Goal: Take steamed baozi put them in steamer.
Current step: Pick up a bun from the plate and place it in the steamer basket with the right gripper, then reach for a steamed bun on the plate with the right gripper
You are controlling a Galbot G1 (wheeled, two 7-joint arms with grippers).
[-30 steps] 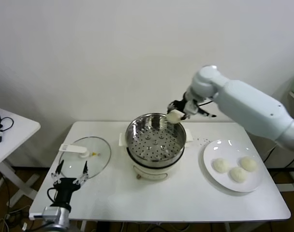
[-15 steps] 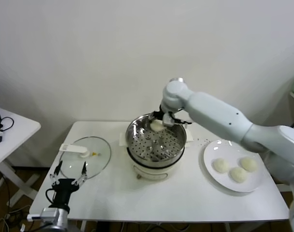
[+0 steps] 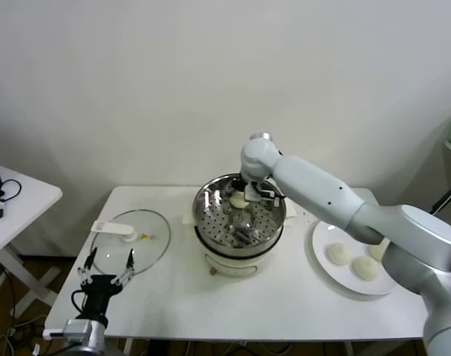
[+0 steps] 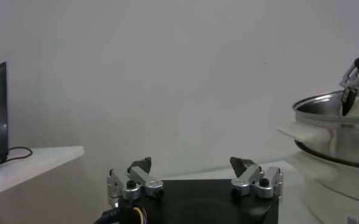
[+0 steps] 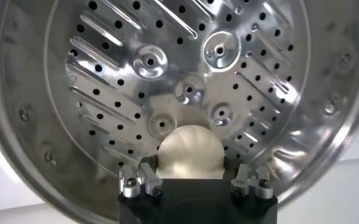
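Your right gripper (image 5: 194,181) fingers (image 5: 136,181), parted around the off-white pleated dough bun (image 5: 189,152) over the shiny perforated steel steamer (image 5: 21,109), may drag it if it sticks.

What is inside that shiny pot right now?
One baozi between the right gripper fingers, over the steamer perforated tray. The tray directly beneath the bun is hidden.

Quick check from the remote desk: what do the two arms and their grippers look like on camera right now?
The right arm has smooth, glossy white rounded shells with a ball-like joint. The right gripper is black with silver metal fingers. The left gripper has a black body, silver finger mounts with dark tips, and red and yellow wires at its base.
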